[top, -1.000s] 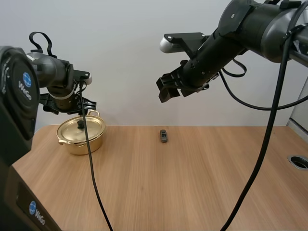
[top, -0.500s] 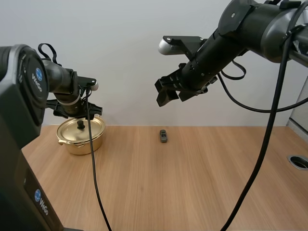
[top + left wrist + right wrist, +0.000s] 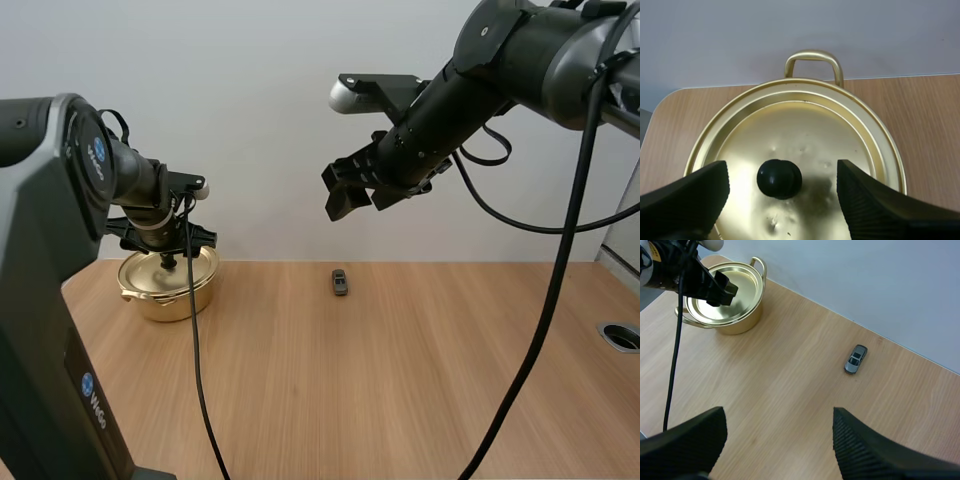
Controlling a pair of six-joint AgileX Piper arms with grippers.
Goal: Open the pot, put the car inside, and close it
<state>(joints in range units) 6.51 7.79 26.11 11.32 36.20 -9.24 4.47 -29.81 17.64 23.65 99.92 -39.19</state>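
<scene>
Two changes in the last second: our left gripper (image 3: pixel 168 252) has dropped in over the pot (image 3: pixel 172 294), and our right gripper (image 3: pixel 350 192) has barely shifted. Lid (image 3: pixel 805 135) is on. The black knob (image 3: pixel 779 178) sits between the left fingers (image 3: pixel 695 192), which are spread wide and touch neither it nor the lid.

Pot is at the table (image 3: pixel 420 390) rear-left corner, close to the wall, one loop handle toward it. Car (image 3: pixel 855 359) lies flat near the rear edge, well apart from the pot, with bare wood all around and in front.

Left arm reaches forward, wrist angled down onto the lid. Right arm hangs high above the car, fingers apart, gripping nothing.
</scene>
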